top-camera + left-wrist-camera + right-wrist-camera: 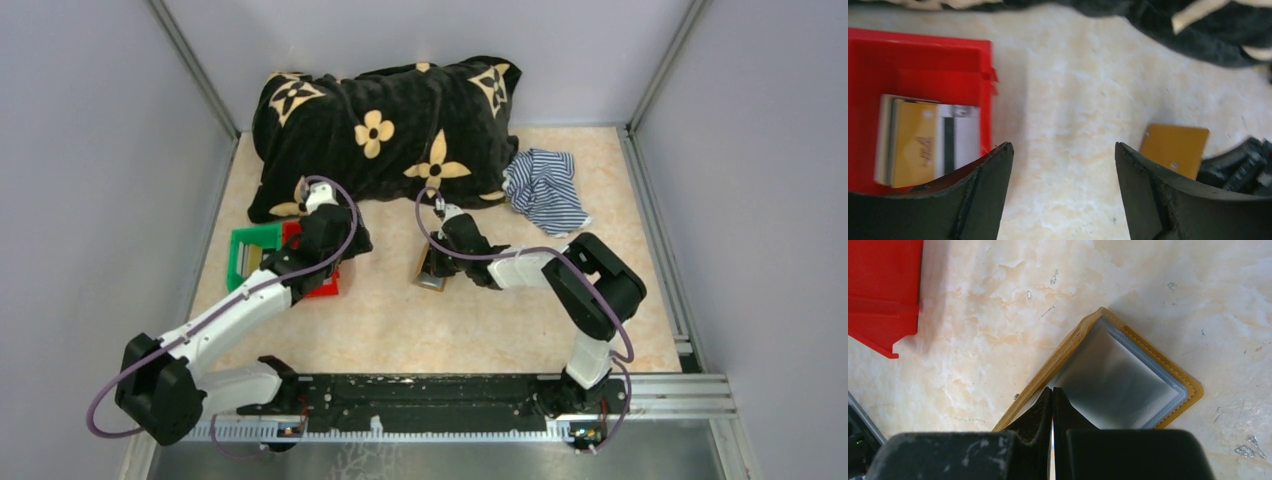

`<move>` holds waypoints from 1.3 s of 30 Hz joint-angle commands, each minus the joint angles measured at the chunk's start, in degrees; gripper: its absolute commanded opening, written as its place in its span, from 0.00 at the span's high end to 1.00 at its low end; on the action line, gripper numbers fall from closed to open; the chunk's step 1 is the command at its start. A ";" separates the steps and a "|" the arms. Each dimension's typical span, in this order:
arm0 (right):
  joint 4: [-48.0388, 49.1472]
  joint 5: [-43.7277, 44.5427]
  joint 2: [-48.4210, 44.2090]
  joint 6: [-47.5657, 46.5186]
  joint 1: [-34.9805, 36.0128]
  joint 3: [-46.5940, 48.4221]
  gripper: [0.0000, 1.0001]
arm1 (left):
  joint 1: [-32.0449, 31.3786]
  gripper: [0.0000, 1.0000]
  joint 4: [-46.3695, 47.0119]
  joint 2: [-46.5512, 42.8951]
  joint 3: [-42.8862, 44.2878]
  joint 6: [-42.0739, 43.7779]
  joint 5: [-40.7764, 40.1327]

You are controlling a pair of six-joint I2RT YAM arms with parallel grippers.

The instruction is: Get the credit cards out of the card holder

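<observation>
Card holder [1128, 370] lies open on the counter [998, 330], its grey-blue inner panel facing up inside a tan-orange rim. The right tool [1053, 396] is clenched, with its tips pressed together on that panel close to the tan edge. Whether anything thin is caught between them cannot be told.

To the left, the left tool [1063, 155] hangs released, jaws wide, at the right edge of the red bin [923, 65]. The credit cards [923, 145] lie stacked in that bin, a yellowish one over a whitish one with a dark stripe. A green bin [250, 250] sits just beside the red bin, on its left.

Farther back lie a striped blue-white cloth [545, 188] and a black plush pillow [390, 130] with cream flowers.
</observation>
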 commanded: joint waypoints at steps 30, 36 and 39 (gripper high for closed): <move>2.11 -0.92 3.56 -1.21 -2.08 -0.96 1.00 | 7.08 0.92 -7.54 20.94 8.70 -3.06 -3.06; 2.76 -1.17 3.48 -0.94 -2.38 -1.92 1.00 | 6.22 0.98 -6.22 24.05 12.67 -1.87 -0.15; 2.98 -1.19 3.53 -0.87 -2.55 -2.16 1.00 | 5.34 1.00 -5.33 26.03 14.60 -1.25 1.40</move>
